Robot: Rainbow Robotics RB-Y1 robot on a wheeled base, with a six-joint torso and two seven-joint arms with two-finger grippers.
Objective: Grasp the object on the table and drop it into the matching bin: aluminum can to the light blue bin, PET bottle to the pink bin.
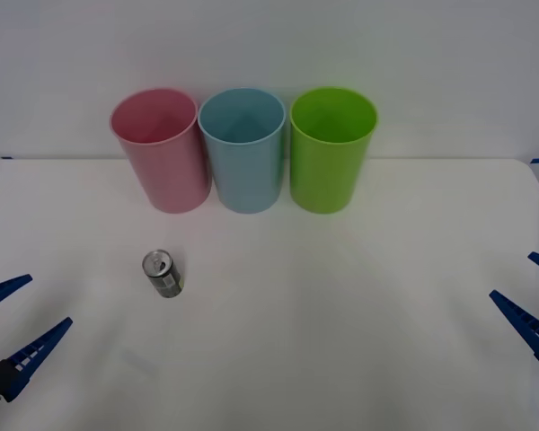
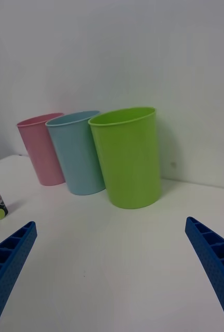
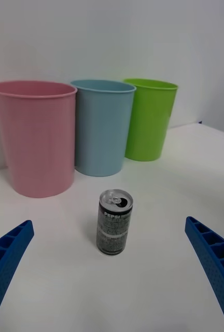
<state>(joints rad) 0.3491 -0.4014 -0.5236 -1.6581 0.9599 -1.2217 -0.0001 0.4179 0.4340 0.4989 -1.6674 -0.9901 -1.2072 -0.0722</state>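
aluminum can (image 3: pixel 114 222), upright, silver top, dark label

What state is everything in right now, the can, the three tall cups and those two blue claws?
aluminum can: upright on the table, tab opened, ungrasped.
pink bin: upright, nothing visible inside.
light blue bin: upright, nothing visible inside.
lime green bin: upright, nothing visible inside.
left gripper: open, holding nothing, near the can.
right gripper: open, holding nothing, at the table's right side.
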